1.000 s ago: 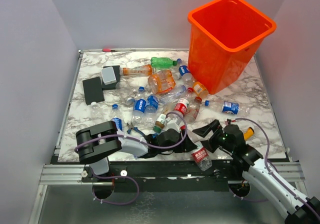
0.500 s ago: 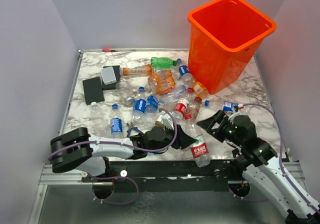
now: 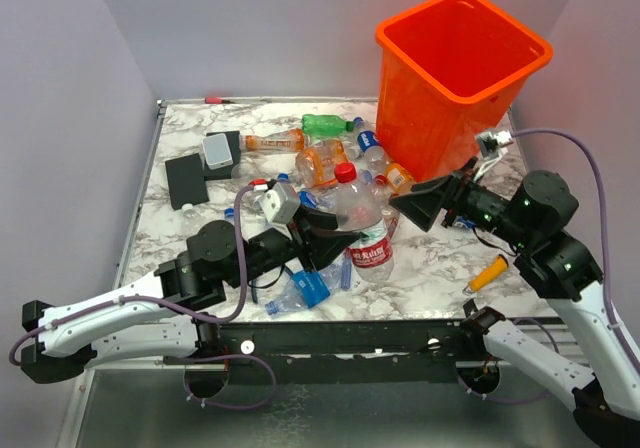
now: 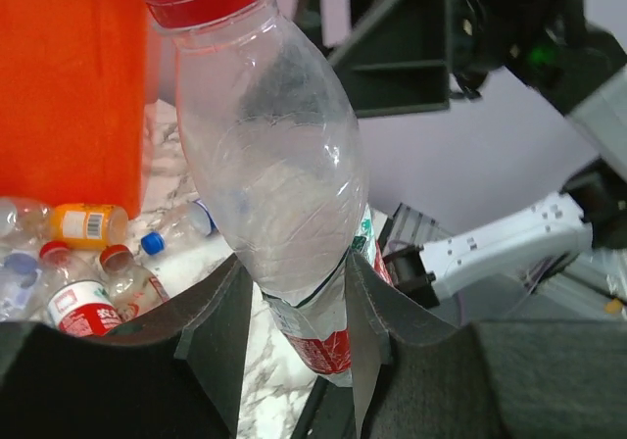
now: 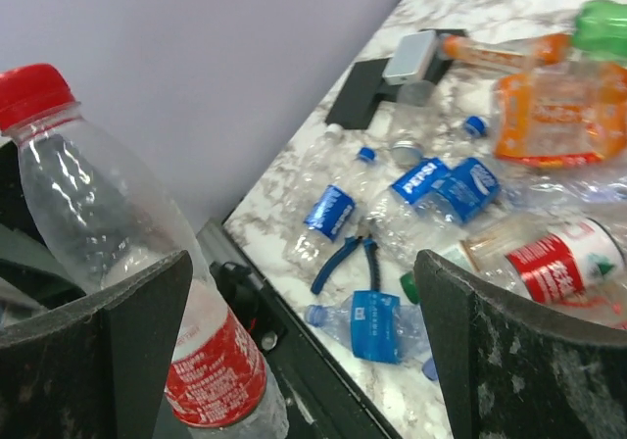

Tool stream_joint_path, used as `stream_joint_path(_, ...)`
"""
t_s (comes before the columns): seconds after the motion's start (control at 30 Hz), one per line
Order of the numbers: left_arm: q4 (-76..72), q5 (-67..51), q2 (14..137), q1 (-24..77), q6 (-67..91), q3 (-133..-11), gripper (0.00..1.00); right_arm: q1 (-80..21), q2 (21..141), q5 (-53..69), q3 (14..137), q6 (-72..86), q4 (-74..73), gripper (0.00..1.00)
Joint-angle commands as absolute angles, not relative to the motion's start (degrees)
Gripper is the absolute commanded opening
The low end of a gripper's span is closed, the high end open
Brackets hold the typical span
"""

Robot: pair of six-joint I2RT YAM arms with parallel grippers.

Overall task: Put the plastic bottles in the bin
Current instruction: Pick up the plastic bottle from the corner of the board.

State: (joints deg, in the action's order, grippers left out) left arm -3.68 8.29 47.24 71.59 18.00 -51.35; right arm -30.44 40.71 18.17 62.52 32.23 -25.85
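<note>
Plastic bottles (image 3: 300, 208): loose heap lying on marble table (image 3: 440, 268), left-centre to centre, approx a dozen, mixed clear, orange, green.
L claw (image 3: 335, 238): closed narrow round lower body of one bottle, a finger each side just above its red label; grips nothing else.
Red-cap bottle (image 3: 358, 218): clear, upright, cap up, held off the table above the heap, mid-scene.
R claw (image 3: 425, 203): jaws spread wide, empty, facing the held bottle, just beside bin's lower wall; not touching bottle.
Bin (image 3: 440, 118): tall, orange, far right corner, open top, rim well above the bottle.
Step in hand (judgement): carry bottle to bin, poss. via hand-over to R arm.
Do it well: keep grip firm but not crushing, as thin plastic prob. squashes & slips; get bottle above rim before crossing; let go only over the opening; mind R arm in the path.
</note>
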Motion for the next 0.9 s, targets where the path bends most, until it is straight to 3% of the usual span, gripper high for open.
stream_joint_path(0.0,10.13,-0.71,47.66,71.35,7.19,-53.76,0.18,-30.81,45.10,34.17,68.19,28.38,-19.37,0.99)
stream_joint_path(0.3,13.22,-2.92,48.01,71.32,4.83,-55.37,0.14,-30.84,56.64,40.99,81.75,26.21,-26.87,0.95)
stream_joint_path(0.63,13.44,1.09,49.55,71.33,4.45,-55.72,0.11,-31.81,58.74,42.81,81.41,24.28,-31.11,0.93)
stream_joint_path(0.87,12.21,7.39,50.61,71.31,5.14,-55.31,0.11,-35.59,59.67,36.22,79.45,23.33,-32.03,0.89)
